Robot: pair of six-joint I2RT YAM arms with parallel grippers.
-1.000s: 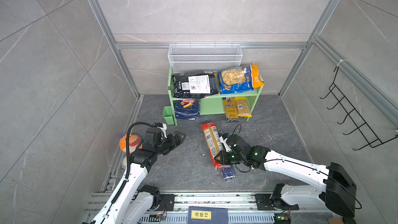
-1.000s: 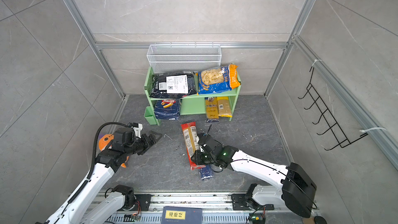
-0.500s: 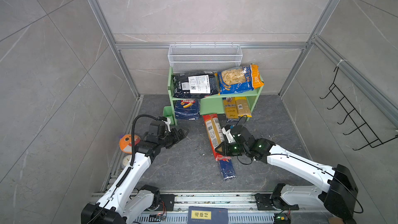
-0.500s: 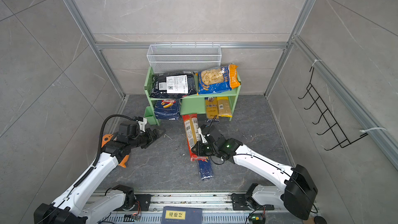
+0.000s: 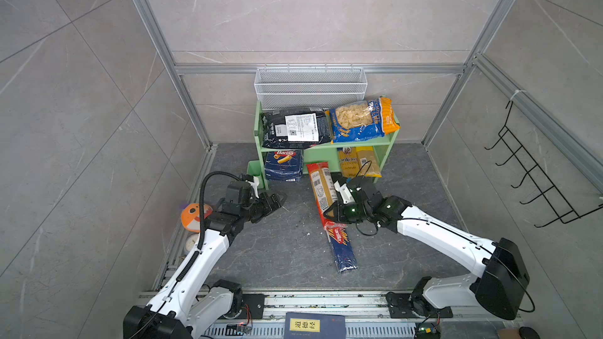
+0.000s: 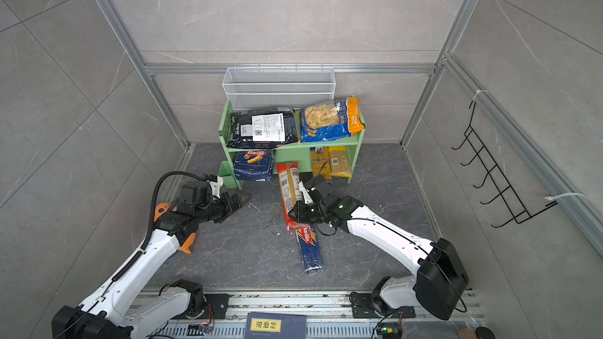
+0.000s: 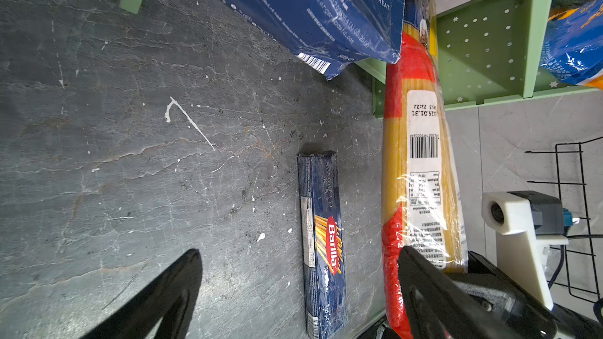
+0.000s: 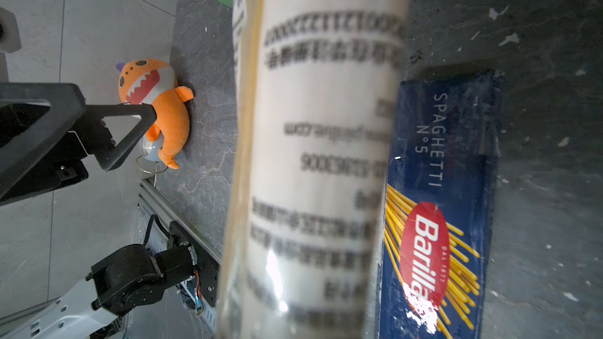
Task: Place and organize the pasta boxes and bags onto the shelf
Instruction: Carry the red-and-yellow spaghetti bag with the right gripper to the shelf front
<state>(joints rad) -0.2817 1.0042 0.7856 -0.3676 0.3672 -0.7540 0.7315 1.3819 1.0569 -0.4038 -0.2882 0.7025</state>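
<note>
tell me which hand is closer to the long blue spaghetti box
Right. The right hand, shut on the red spaghetti pack, is right by one end of the spaghetti box; the left hand, open, is well away to its left.

Top pair overhead, facing shelf (image 5: 318, 156); wrists close.
</note>
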